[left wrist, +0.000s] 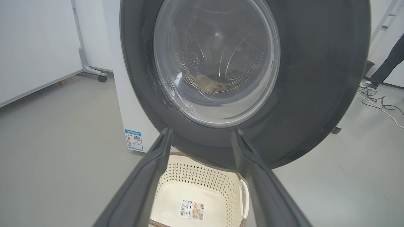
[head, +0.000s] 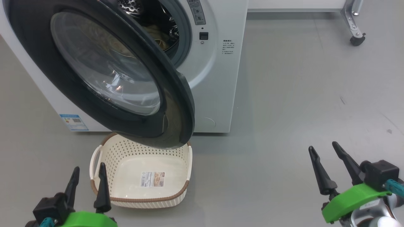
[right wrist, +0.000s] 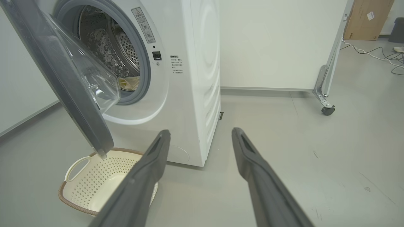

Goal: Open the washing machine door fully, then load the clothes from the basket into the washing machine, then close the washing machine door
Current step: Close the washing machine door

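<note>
The white washing machine (head: 221, 78) stands at the upper left with its black-rimmed washing machine door (head: 181, 104) swung partly open, its free edge hanging over the basket (head: 139, 154). The cream basket sits on the floor with nothing in it but a label. Cream clothes (head: 156, 34) lie inside the steel drum. They also show through the door glass (left wrist: 206, 83) and past the gasket (right wrist: 129, 83). My left gripper (head: 89, 167) is open, just left of the basket's near corner, facing the door (left wrist: 315, 78). My right gripper (head: 322, 145) is open over bare floor, well right of the machine (right wrist: 195, 94).
A white panel on a wheeled stand, its caster (head: 357, 39) at the far right, stands behind the machine. Cables (left wrist: 375, 101) trail on the floor beside a person's leg (left wrist: 388, 63). A cardboard box (right wrist: 367, 19) leans at the back. Grey floor stretches right of the machine.
</note>
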Controlling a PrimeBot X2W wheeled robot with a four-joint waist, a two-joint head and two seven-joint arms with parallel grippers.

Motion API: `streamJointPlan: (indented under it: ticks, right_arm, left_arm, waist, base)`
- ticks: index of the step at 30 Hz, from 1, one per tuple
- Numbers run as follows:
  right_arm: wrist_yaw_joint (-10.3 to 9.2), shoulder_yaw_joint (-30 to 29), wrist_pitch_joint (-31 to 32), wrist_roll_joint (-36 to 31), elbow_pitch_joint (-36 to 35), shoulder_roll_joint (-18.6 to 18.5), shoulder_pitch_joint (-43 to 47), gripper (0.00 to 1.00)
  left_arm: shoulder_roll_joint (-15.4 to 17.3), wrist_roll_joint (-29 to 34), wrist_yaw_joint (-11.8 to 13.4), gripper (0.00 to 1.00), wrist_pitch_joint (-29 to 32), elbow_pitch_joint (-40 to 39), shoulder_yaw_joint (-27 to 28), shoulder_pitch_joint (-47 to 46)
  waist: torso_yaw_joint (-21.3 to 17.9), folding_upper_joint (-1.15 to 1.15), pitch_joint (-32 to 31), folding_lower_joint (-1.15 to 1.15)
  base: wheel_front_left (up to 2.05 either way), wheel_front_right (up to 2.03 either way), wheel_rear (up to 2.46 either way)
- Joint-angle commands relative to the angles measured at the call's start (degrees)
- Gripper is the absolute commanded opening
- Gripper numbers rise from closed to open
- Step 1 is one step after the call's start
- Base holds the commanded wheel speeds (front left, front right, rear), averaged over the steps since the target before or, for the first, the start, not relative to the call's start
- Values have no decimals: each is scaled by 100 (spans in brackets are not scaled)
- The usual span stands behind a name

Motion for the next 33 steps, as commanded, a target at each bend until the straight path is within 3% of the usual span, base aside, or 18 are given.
streamJointPlan:
  ticks: [1,18,19,20,21,22,33]
  right_arm:
    - [1,134,-2,-26,-228,-51,-222,100]
    - [1,101,-11,-12,-216,-34,-238,100]
    - [1,97,-12,-6,-205,-33,-247,94]
    - [1,93,-14,8,-193,-32,-262,51]
    - [1,95,-15,26,-179,-31,-279,38]
    - [1,110,-16,49,-165,-30,-298,0]
    - [1,129,-106,173,102,-201,-729,0]
  left_arm:
    - [169,81,44,100,4,-228,208,-165]
    - [181,101,112,100,43,-221,117,-239]
    - [181,103,111,100,40,-222,109,-246]
    - [180,107,110,100,39,-224,98,-255]
    - [179,109,108,100,38,-225,88,-264]
    - [177,113,102,100,37,-225,73,-276]
    - [40,167,-7,100,7,-126,-199,-463]
  waist:
    - [-10,0,7,0]
    - [24,0,8,0]
    - [32,0,12,0]
    - [45,0,21,0]
    - [61,0,30,0]
    - [80,0,42,0]
    - [621,0,145,0]
  base:
    - [0,0,0]
    - [0,0,0]
    - [0,0,0]
    - [0,0,0]
    - [0,0,0]
    - [0,0,0]
    - [0,0,0]
